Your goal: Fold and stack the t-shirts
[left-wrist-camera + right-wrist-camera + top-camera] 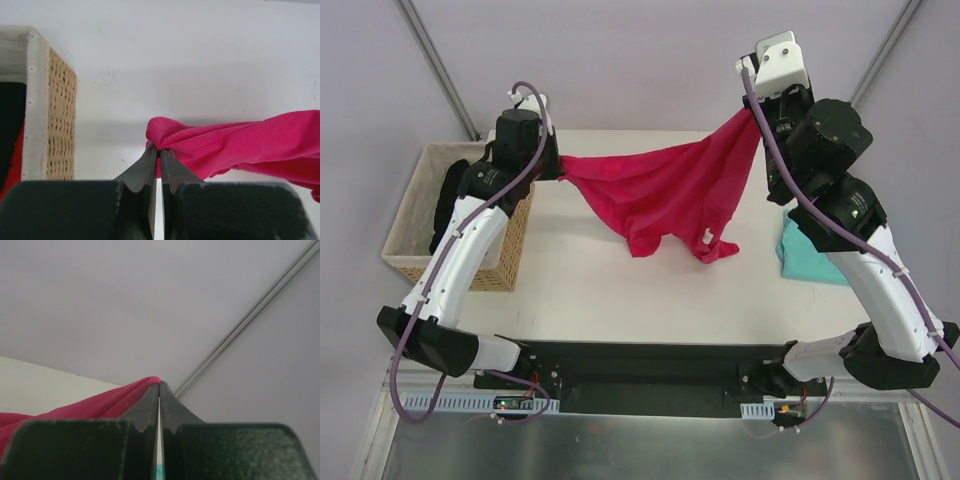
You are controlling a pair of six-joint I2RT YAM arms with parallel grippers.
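The magenta-pink t-shirt hangs stretched between both grippers above the white table, its lower part sagging down to the tabletop with a small white label showing. My left gripper is shut on one bunched corner of it, fingertips pinching the cloth. My right gripper, raised higher at the back right, is shut on the other corner. The teal t-shirt lies on the table under the right arm, partly hidden by it.
A wicker basket with a pale liner stands at the table's left edge, a black garment inside it; its corner sits close to my left gripper. A metal frame pole runs behind the right gripper.
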